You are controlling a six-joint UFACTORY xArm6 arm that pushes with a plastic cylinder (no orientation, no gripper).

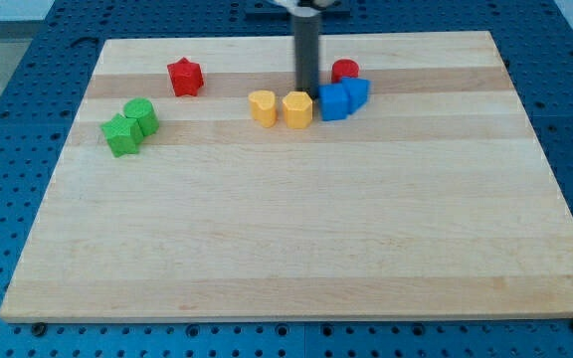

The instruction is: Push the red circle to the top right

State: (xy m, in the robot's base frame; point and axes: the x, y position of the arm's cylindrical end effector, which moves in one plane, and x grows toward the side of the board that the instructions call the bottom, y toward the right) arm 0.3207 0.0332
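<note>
Currently, reading from the view's left: two green blocks (130, 126) touch each other well to the left of my tip (307, 90); a red star (184, 77) sits farther in, also well left of it. A yellow heart-like block (262, 106) lies near the tip's lower left, and a yellow hexagon-like block (297, 109) sits just below the tip, possibly touching. Tip itself: bare rod, no jaws, nothing held.

Just right of the tip, two blue blocks (342, 98) stand pressed together. The red circle (344, 70) lies just to the tip's upper right, partly hidden behind the blue pair.

Judgement: approach only, push not begun. To do it well, bring the tip round to the circle's left and lower side, in the gap above the blues, then drive toward the board's (286, 249) top right corner. Keep the line through the circle's centre; off-centre contact will let it roll aside. Avoid dragging the blues along.
</note>
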